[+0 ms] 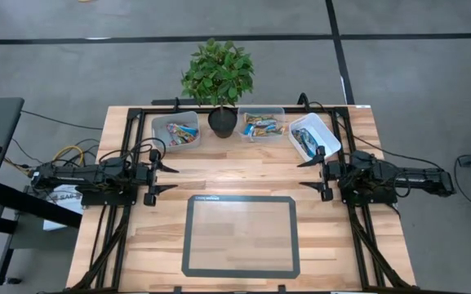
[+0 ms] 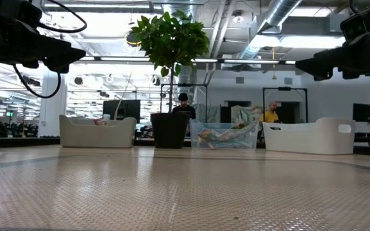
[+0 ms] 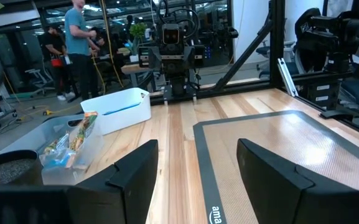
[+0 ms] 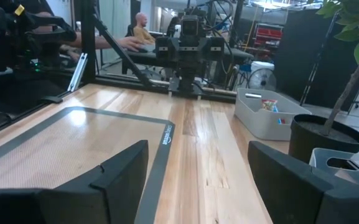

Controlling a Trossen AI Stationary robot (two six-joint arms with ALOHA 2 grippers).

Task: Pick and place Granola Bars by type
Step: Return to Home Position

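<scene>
The granola bars lie in three tubs along the table's far edge. The left white tub (image 1: 175, 131) holds mixed-colour bars (image 1: 183, 135). The clear middle tub (image 1: 261, 124) holds tan, blue and red ones (image 3: 73, 138). The right white tub (image 1: 313, 135) holds blue-and-white bars (image 1: 305, 141). My left gripper (image 1: 168, 178) hovers open and level at the table's left side, pointing right, well short of the tubs. My right gripper (image 1: 307, 174) hovers open at the right side, pointing left, near the right tub. Neither has anything between its fingers (image 3: 135, 180) (image 4: 123, 177).
A potted plant (image 1: 219, 82) in a black pot (image 1: 222, 121) stands between the left and middle tubs. A grey-framed mat (image 1: 241, 235) lies on the near half of the wooden table (image 1: 357, 139), between the arms. People show in the room beyond the table.
</scene>
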